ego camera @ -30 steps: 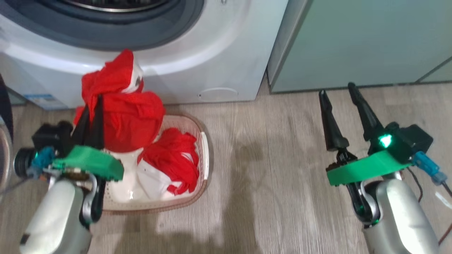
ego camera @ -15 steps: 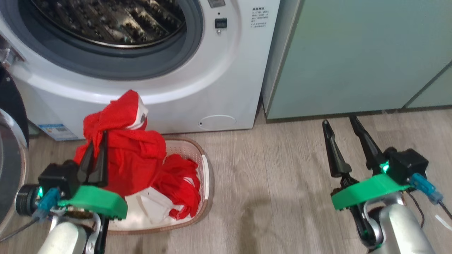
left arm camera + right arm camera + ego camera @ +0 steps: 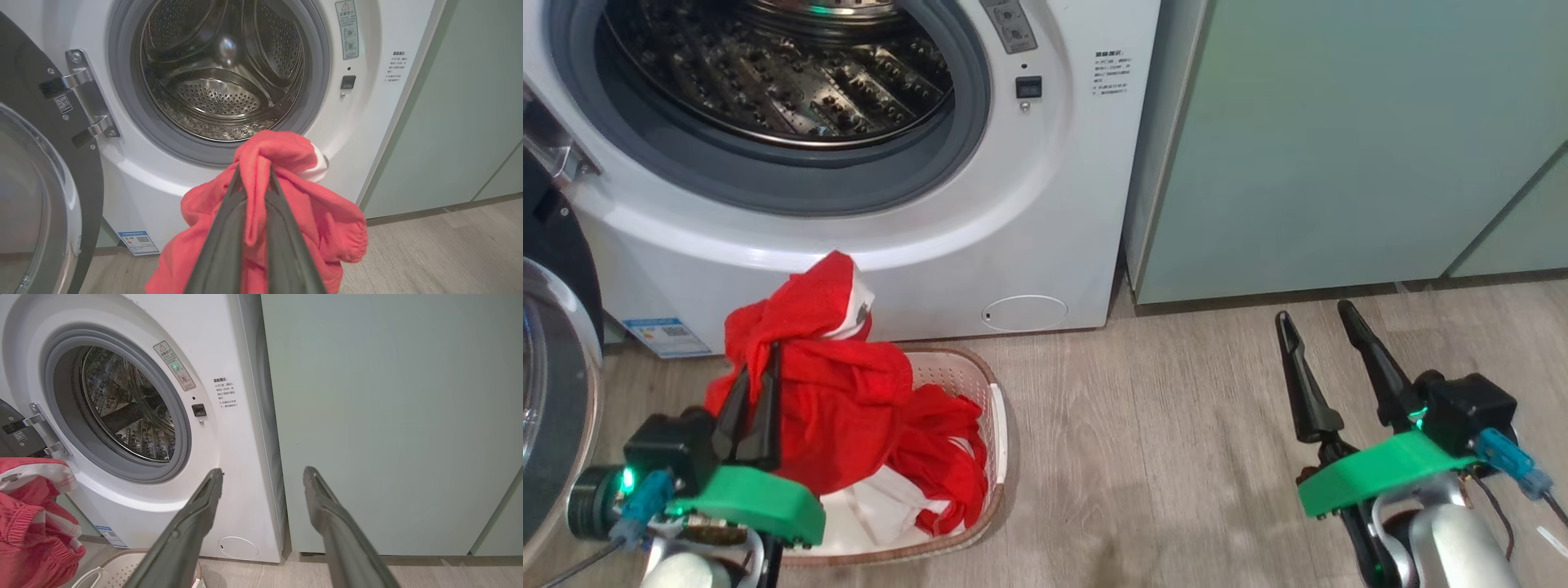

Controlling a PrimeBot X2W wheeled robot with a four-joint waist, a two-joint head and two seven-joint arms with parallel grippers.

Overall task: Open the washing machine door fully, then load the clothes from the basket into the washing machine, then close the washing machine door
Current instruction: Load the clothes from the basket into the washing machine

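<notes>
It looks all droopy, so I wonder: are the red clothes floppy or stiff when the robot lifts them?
Probably floppy: the clothes bunch and sag around the left gripper, with a tail trailing into the basket. Likely light, since one thin pinch holds them up. The hanging part might catch on the washing machine opening.

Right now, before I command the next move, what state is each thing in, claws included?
Round black-rimmed glass washing machine door: swung open, at the left.
Big white front-loading washing machine: porthole open, steel drum looks empty.
Bright red-and-white fabric clothes: bunched, upper part lifted, rest hanging down.
Cream perforated plastic basket: upright on floor, fabric inside.
Left claw: shut on the clothes.
Right claw: open, empty.
</notes>
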